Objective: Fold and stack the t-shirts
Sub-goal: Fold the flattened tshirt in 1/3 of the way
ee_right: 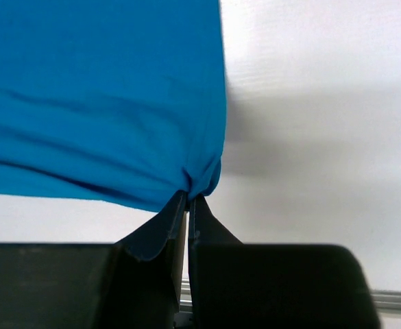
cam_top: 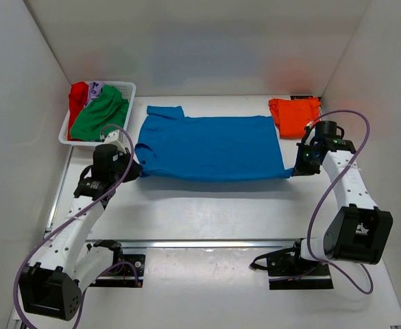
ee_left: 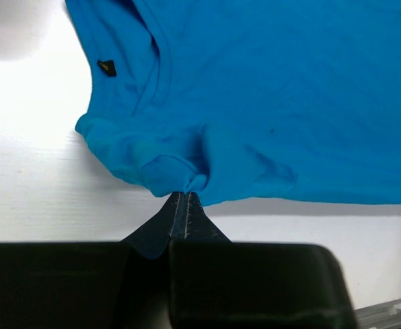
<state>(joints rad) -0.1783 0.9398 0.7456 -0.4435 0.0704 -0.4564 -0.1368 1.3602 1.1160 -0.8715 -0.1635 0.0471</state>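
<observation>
Left wrist view: I see my left gripper [ee_left: 185, 197] pinched tight on a bunched edge of the blue t-shirt [ee_left: 275, 89]; my right gripper [ee_right: 188, 199] clamps a corner. That shirt spreads just beside the basket [cam_top: 130, 89], the orange t-shirt [cam_top: 295, 114] right next to it.

lilac t-shirt [cam_top: 96, 89] mostly hidden, small label [ee_left: 106, 67] unreadable

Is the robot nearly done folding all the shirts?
Not yet. The orange shirt looks folded, at the far right. The left gripper and right gripper pinch the near corners of the blue shirt, spread on the table. The green shirt, red shirt and lilac shirt wait in the basket.
</observation>
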